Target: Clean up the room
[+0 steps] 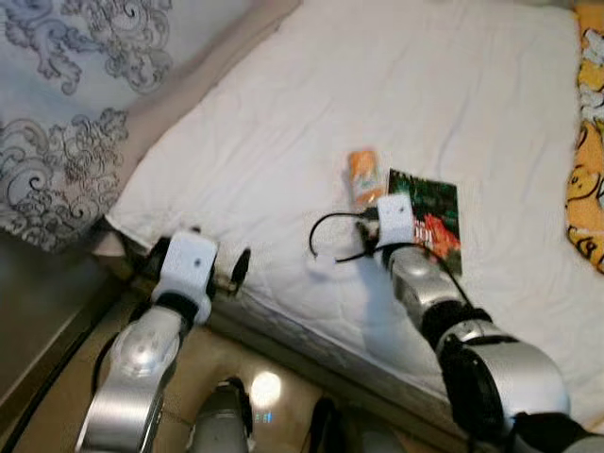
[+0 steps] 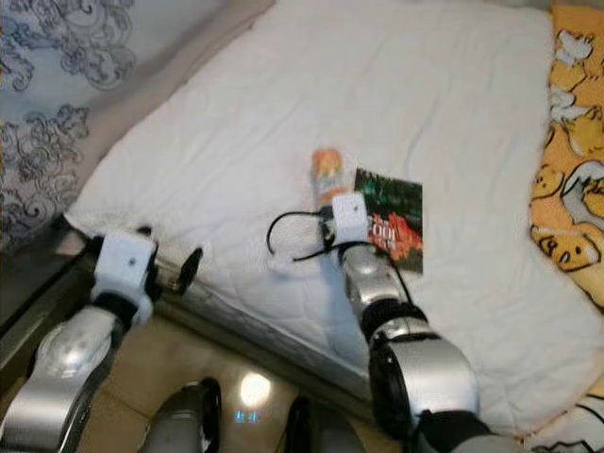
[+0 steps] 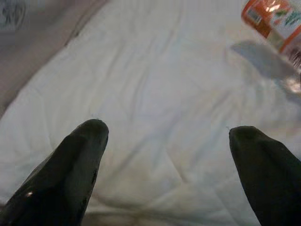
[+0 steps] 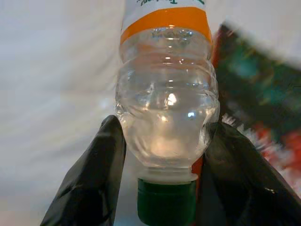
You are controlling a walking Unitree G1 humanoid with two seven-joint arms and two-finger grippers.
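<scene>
A clear plastic bottle point(image 1: 363, 177) with an orange label and a green cap is held above the white mattress point(image 1: 283, 104). Beside it lies a dark green and red packet point(image 1: 429, 217). My right gripper point(image 4: 165, 127) is shut on the bottle point(image 4: 167, 108): its black fingers point(image 4: 101, 160) press both sides of the shoulder just above the cap. My left gripper point(image 1: 231, 274) hovers at the mattress's near edge, to the left of the bottle, open and holding nothing. In the left wrist view the bottle point(image 3: 275, 21) lies far beyond the left gripper point(image 3: 169, 131).
A yellow cartoon-print blanket point(image 1: 587, 189) covers the bed's right side. Grey patterned fabric point(image 1: 66, 123) hangs at the left. Shiny tiled floor point(image 1: 236, 377) runs below the bed's edge, where my feet stand. A black cable point(image 1: 326, 236) loops by my right wrist.
</scene>
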